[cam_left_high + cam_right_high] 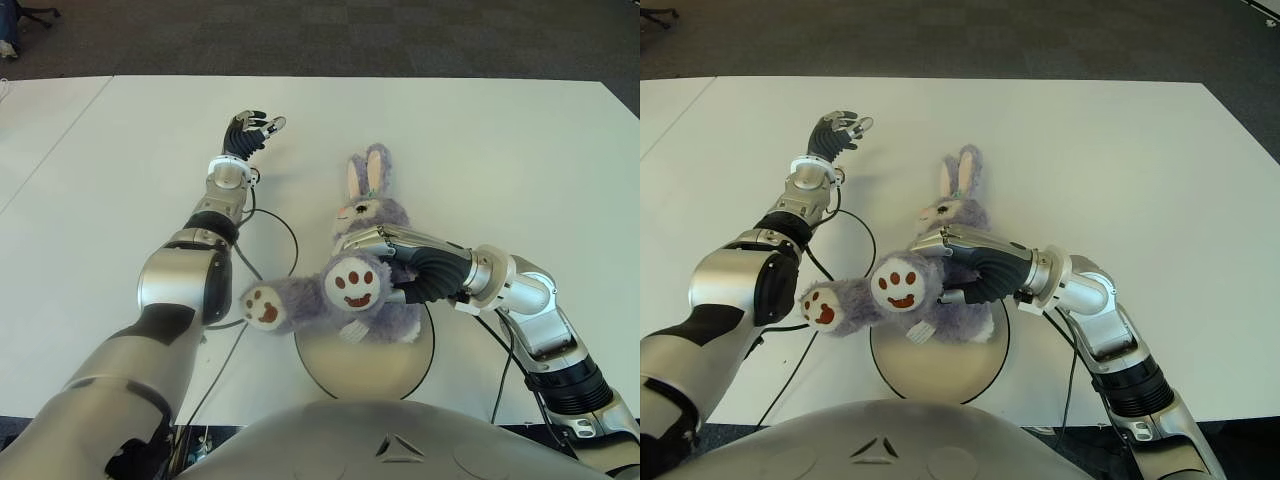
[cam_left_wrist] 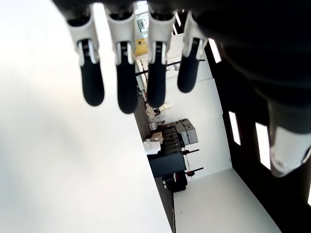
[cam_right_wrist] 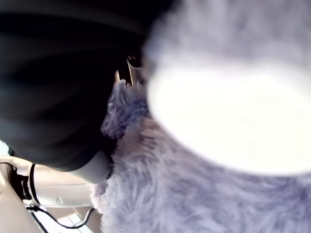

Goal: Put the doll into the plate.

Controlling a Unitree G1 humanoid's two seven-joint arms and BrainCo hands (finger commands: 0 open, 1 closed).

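Purple plush doll (image 1: 375, 262), a rabbit with long ears, sits in the right hand (image 1: 400, 262) at the near middle of the white table (image 1: 500, 150). Right hand's fingers (image 1: 372, 238) wrap across the doll's torso from the right, thumb underneath near the belly; grip is closed on it. Right wrist view is filled with purple fur right up against the palm, which fits a firm hold.

Doll's ears point to the far side, both feet with brown paw pads stick out toward the near left. Its lower body hangs over the far part of the plate (image 1: 365, 365), a round tan dish with a dark rim at the near edge of the table. Cannot tell if the doll touches the plate or is held just above it.

Left hand (image 1: 250, 130) is out at the far left, well apart from the doll, fingers (image 2: 92, 82) half curled, nothing in it. Black cable (image 1: 285, 225) loops on the table beside the left forearm.
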